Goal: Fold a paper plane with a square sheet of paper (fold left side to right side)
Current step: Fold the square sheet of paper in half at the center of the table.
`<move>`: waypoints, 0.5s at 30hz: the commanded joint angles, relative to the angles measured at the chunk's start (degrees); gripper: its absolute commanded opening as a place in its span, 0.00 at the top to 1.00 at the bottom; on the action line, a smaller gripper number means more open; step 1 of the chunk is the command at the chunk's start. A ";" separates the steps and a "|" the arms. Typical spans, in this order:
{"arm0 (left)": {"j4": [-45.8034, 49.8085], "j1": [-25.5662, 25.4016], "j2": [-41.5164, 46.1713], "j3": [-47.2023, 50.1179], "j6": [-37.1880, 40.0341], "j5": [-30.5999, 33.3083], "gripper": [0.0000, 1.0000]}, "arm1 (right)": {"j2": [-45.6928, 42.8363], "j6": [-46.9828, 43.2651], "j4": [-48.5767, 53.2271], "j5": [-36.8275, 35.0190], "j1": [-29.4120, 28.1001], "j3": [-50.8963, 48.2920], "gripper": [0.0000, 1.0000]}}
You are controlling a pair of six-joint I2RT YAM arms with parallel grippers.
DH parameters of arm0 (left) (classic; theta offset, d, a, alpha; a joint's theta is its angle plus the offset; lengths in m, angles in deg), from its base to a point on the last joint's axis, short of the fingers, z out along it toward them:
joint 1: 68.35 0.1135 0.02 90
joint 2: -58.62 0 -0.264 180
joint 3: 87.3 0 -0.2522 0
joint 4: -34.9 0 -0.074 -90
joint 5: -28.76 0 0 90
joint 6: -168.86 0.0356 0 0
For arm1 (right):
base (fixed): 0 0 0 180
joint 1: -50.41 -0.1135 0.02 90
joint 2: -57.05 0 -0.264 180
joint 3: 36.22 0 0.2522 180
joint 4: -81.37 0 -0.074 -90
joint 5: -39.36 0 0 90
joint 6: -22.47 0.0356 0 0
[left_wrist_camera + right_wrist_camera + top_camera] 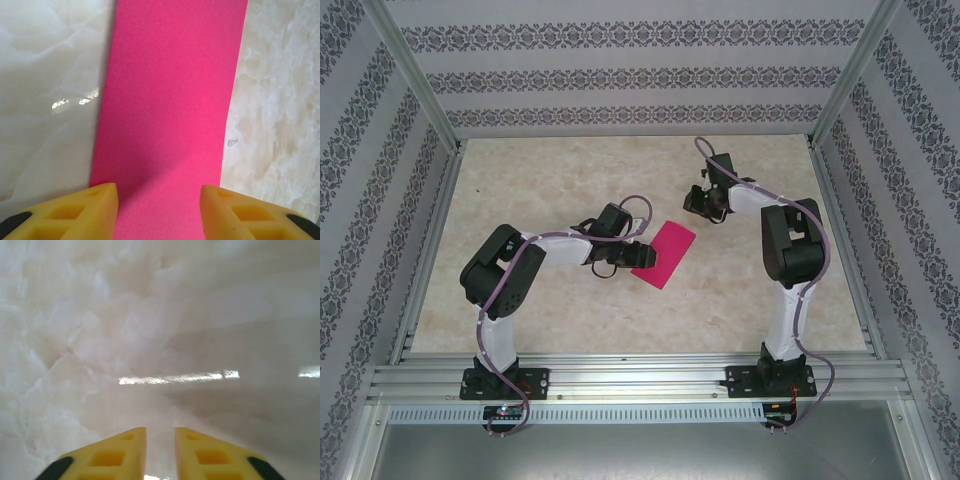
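The magenta-pink sheet of paper (665,254) lies flat on the marble table as a rectangle, longer than it is wide, near the table's middle. In the left wrist view the paper (170,100) runs away from the camera as a long strip. My left gripper (625,262) hovers at the paper's near-left end and is open, its yellow fingertips (102,205) standing wide over the paper's width with nothing gripped (159,195). My right gripper (705,207) hangs apart, up and to the right of the paper, over bare table, its fingers a narrow gap apart and empty (160,435).
The table (570,180) is pale marble, walled by patterned panels at the back and both sides. An aluminium rail (640,378) carrying both arm bases runs along the near edge. Bare table lies to the left, behind and in front of the paper.
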 commanded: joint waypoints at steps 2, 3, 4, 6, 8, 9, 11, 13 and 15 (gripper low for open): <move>4.76 -1.43 -0.02 2.23 -2.11 -1.72 0.48 | -10.39 -1.86 1.00 1.11 0.91 -3.71 0.66; 4.80 -1.30 0.90 1.82 -2.39 -1.99 0.48 | -12.19 -1.57 0.68 2.04 1.04 -5.43 0.64; 4.96 -1.11 1.93 1.33 -2.51 -2.16 0.47 | -14.16 -1.13 0.09 3.06 1.17 -7.77 0.61; 5.90 -0.46 3.89 0.62 -2.67 -1.88 0.45 | -17.31 0.17 -1.52 5.85 1.27 -12.28 0.57; 7.14 0.52 5.58 0.41 -2.61 -1.12 0.39 | -19.80 2.37 -3.83 8.92 1.22 -17.05 0.53; 7.92 0.95 6.00 0.33 -2.40 -0.61 0.38 | -20.70 3.38 -4.97 10.06 1.23 -18.94 0.52; 9.44 1.87 6.17 0.13 -2.04 -0.33 0.37 | -21.79 6.13 -8.05 12.58 1.13 -23.09 0.51; 9.93 2.33 5.35 0.06 -2.00 -0.79 0.37 | -21.88 8.45 -10.67 14.43 0.66 -26.02 0.50; 10.01 2.30 4.14 -0.18 -2.06 -1.35 0.37 | -21.37 9.38 -11.68 14.75 -0.14 -27.77 0.50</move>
